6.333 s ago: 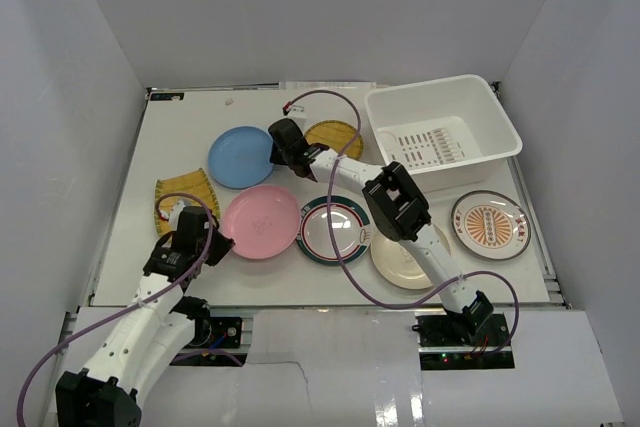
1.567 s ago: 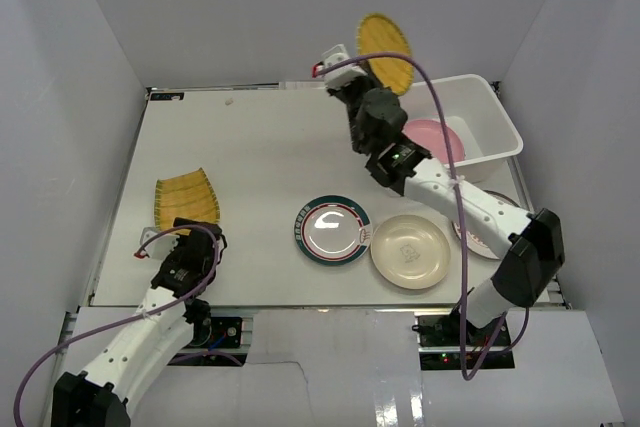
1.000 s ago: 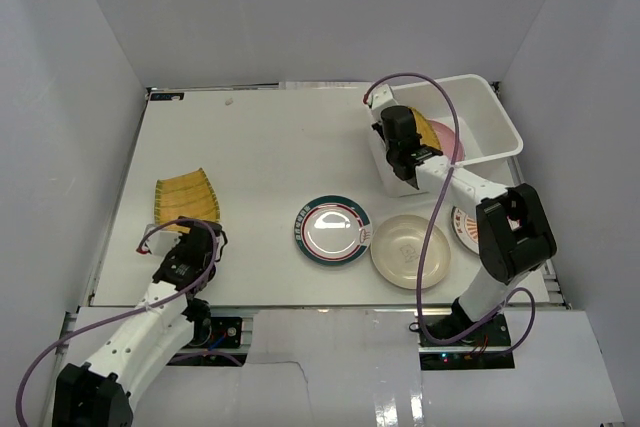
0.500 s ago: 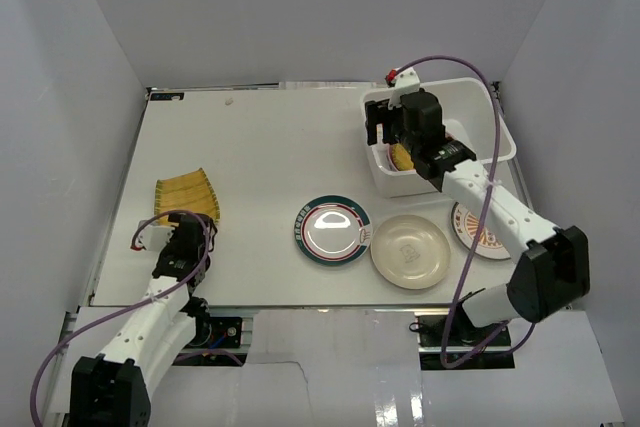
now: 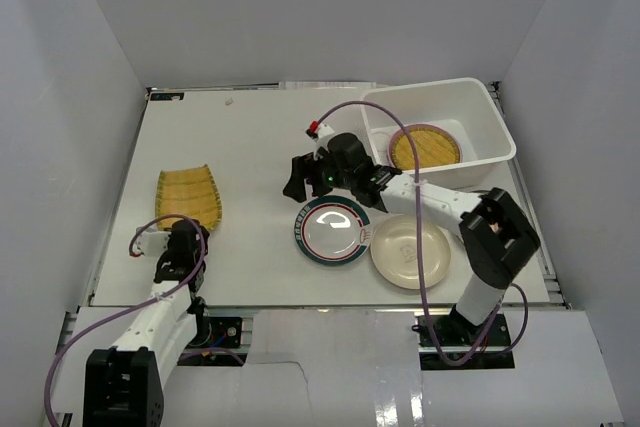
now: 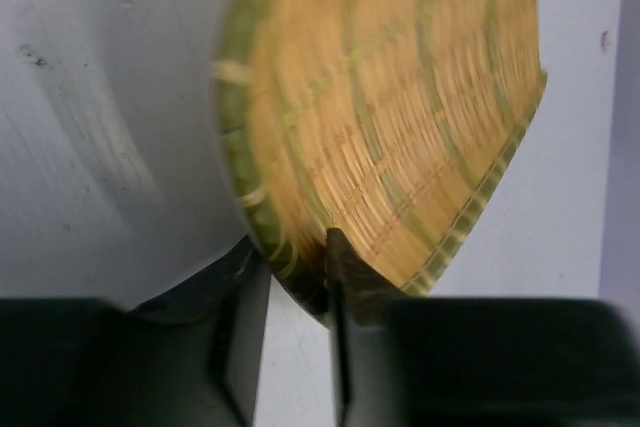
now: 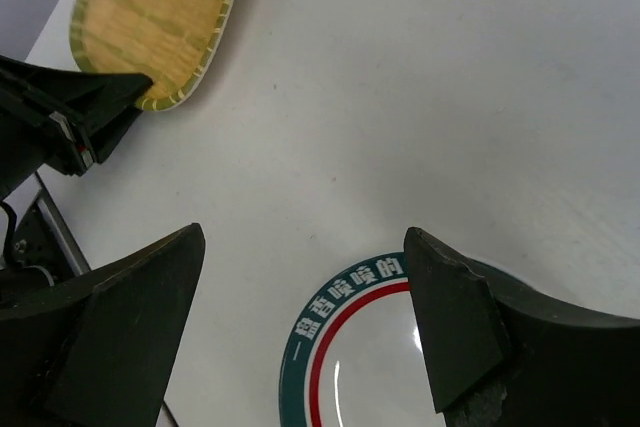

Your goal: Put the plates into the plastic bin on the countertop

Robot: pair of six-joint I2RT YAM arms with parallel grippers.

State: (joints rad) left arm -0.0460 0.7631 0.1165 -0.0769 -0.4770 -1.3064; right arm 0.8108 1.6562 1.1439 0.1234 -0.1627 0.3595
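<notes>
**Left gripper** (image 6: 296, 247). The jaws are drawn most of the way together, and only a narrow gap is left between the fingers (image 6: 337, 327). The near rim of the yellow ribbed plate (image 6: 400, 127) is seated in that gap, with one finger at each side of it. Whether the rim is already pinched firmly cannot be told, nor whether the plate is raised off the surface. This plate is located at the left side of the countertop (image 5: 260, 137), in its near half, well apart from the plastic bin (image 5: 385, 132).

**Right gripper** (image 7: 305, 237). The jaws are spread wide and nothing is held between them. The gripper is positioned over the middle of the countertop, just to the far left of the green-rimmed plate (image 7: 350, 367). The far-left edge of that plate is seen between the two fingers in the wrist view.

**Surrounding items.** The cream plate (image 5: 410, 250) is found just beside the green-rimmed plate, on its right and slightly nearer. Both plates lie flat on the countertop, outside the bin. The bin is placed at the far right of the countertop. The yellow woven plate (image 5: 425, 147) is seen lying flat inside it.
</notes>
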